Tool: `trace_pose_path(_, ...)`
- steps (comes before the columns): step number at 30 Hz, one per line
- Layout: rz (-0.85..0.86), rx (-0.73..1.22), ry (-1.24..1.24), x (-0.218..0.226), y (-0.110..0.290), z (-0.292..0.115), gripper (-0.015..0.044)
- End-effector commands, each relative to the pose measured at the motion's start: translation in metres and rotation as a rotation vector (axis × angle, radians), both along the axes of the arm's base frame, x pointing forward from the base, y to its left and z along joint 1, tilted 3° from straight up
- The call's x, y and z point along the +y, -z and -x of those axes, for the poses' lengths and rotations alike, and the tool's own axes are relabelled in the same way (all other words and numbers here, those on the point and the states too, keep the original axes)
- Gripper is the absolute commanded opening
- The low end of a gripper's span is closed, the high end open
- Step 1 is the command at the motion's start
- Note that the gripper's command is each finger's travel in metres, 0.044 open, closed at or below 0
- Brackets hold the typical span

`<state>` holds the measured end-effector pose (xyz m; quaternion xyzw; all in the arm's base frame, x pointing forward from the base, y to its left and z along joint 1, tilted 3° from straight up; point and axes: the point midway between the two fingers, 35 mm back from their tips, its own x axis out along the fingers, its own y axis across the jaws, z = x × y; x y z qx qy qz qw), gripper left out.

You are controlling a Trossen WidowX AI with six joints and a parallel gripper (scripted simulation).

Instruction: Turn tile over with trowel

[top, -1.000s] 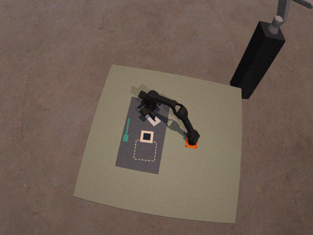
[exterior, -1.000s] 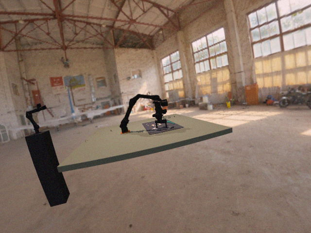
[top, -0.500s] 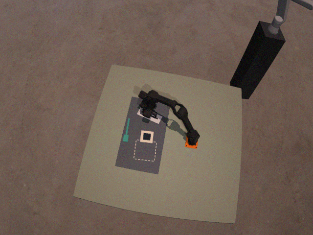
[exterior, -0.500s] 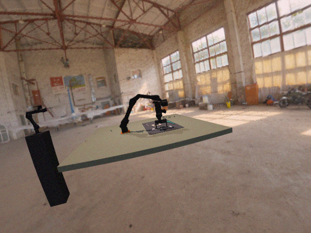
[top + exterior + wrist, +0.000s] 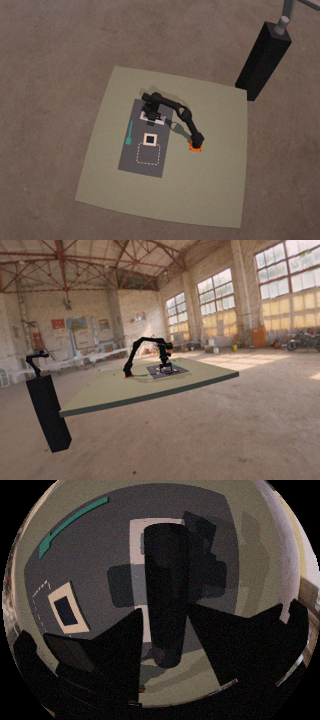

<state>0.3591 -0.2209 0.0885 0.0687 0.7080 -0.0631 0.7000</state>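
Observation:
The teal trowel (image 5: 129, 133) (image 5: 70, 523) (image 5: 176, 366) lies flat near the left edge of the dark grey mat (image 5: 126, 160) (image 5: 100, 554), untouched. The cream tile (image 5: 150, 139) (image 5: 67, 610) lies with its dark marked square facing up, across the top line of the dashed outline (image 5: 136, 153) (image 5: 40, 588). My gripper (image 5: 152, 118) (image 5: 165, 368) (image 5: 164, 610) points down low over a white rectangle (image 5: 161, 121) (image 5: 136, 534) at the mat's far end, away from trowel and tile. Its fingers stand partly open. A dark bar shows between them in the wrist view; I cannot tell what it is.
The mat lies on a pale green table (image 5: 206, 167) (image 5: 116, 392). The arm's orange base (image 5: 195, 148) (image 5: 127, 375) sits right of the mat. A black pillar (image 5: 263, 59) (image 5: 49, 415) with a camera arm stands off the table's corner.

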Motion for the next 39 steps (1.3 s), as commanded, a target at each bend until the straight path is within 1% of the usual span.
trace_pose_path(1,0.001,0.002,-0.006,0.000,0.000,0.000,0.0270)
trace_pose_path(19,0.001,0.002,-0.006,0.000,0.000,0.000,0.0270)
trace_pose_path(21,0.001,0.002,-0.010,0.000,-0.007,0.000,0.0270)
trace_pose_path(25,0.001,0.002,-0.027,0.001,-0.042,0.003,0.0270)
trace_pose_path(31,0.000,0.002,-0.028,0.002,-0.044,0.003,0.0270)
trace_pose_path(35,0.001,0.002,0.035,-0.001,-0.044,-0.005,0.0270)
trace_pose_path(39,0.001,0.002,0.040,-0.002,-0.043,-0.005,0.0270)
